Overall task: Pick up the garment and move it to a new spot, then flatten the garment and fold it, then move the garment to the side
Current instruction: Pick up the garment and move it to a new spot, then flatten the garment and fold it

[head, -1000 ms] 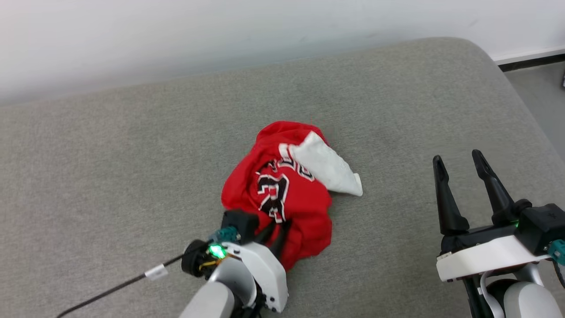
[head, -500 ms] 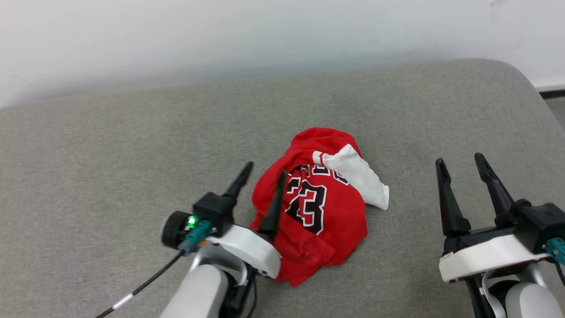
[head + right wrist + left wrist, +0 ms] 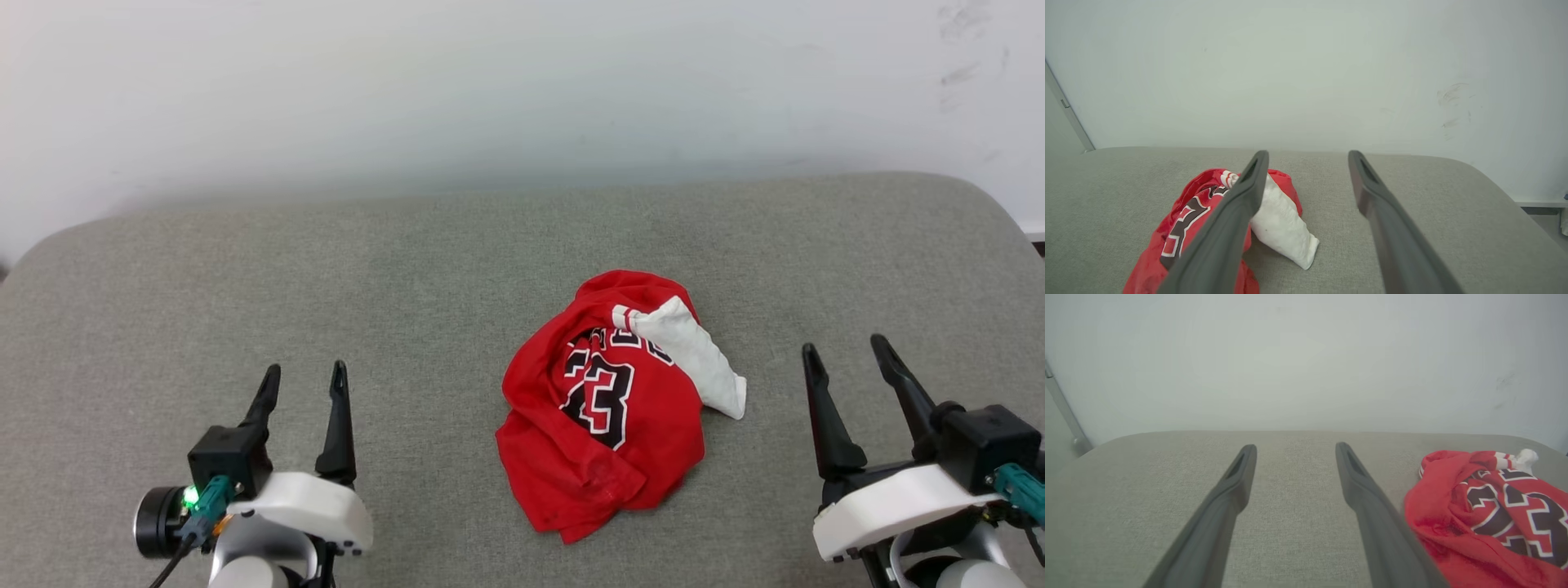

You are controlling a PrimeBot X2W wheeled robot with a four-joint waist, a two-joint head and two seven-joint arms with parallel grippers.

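Observation:
The garment, a red jersey with a black "23" and one white sleeve showing, lies crumpled in a heap on the grey cushion, a little right of centre. My left gripper stands open at the lower left, well clear of the heap. At the lower right my right gripper is open too, with nothing between its fingers. In the left wrist view the garment lies to the right of the open left gripper. In the right wrist view the garment sits to the left, partly behind one finger of the right gripper.
The cushion's rounded back edge meets a pale wall. Its right corner curves down toward the floor and a dark baseboard. Bare grey fabric lies on both sides of the heap.
My left gripper has opened, let go of the garment's lower edge and drawn back to the lower left. The head camera has tilted up, so the whole scene sits lower.

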